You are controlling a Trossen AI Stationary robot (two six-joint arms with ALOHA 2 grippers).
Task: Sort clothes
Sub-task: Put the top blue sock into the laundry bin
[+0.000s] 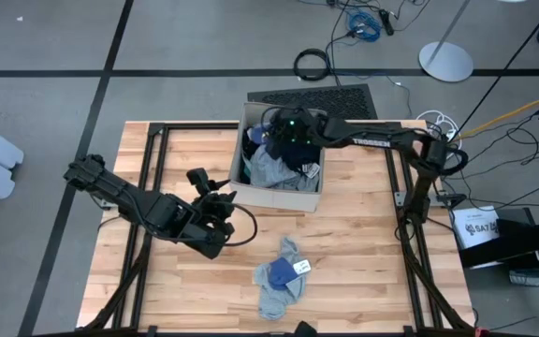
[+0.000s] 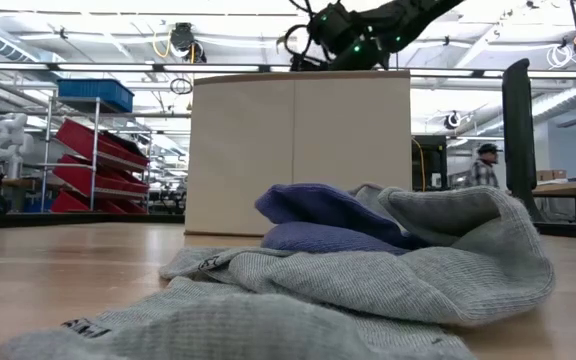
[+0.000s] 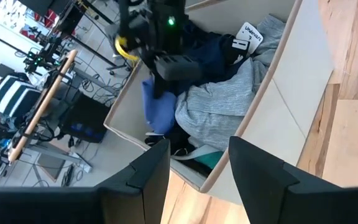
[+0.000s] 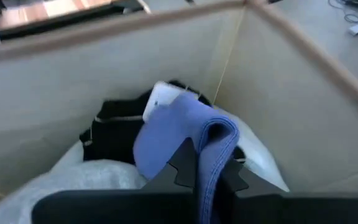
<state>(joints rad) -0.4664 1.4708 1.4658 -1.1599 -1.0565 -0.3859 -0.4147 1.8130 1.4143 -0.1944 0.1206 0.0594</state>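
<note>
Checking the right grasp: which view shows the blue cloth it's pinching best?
Right wrist view: the blue cloth hangs folded over between the right gripper, shut on it, inside the box. Left wrist view shows it below that arm, farther off. High view hides part of it under the arm; low view sees only the box wall.

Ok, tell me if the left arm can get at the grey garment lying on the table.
Probably yes. The left hand is open and empty above the bare wood, and the grey garment lies uncovered nearby, outside the box. The right hand is busy inside it.
</note>
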